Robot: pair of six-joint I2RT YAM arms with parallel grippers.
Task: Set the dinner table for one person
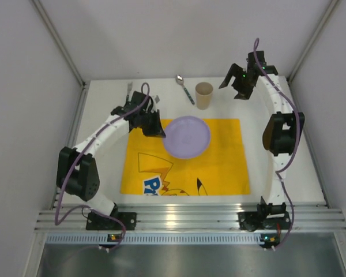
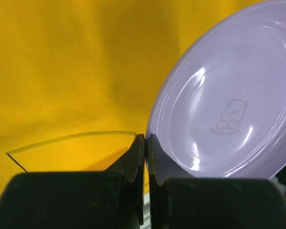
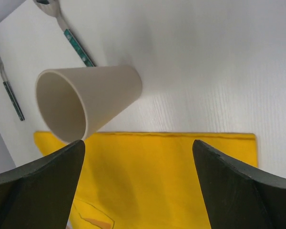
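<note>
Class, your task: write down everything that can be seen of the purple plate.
The plate is round, pale lilac and glossy, plastic by its look, with concentric raised rings around a shallow well. A small bear outline with tiny lettering is printed in the well. It is empty and sits face up on the yellow placemat, near its far edge. The left tool is closed on its rim at the left side; nothing else touches it.

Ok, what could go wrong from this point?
1. The left gripper pinches the plate only at its rim, so the plate might slip or tip when lifted.
2. The right gripper hangs open near the cup, with the spoon lying close by. A closing finger might knock the cup over or nudge the spoon.
</note>
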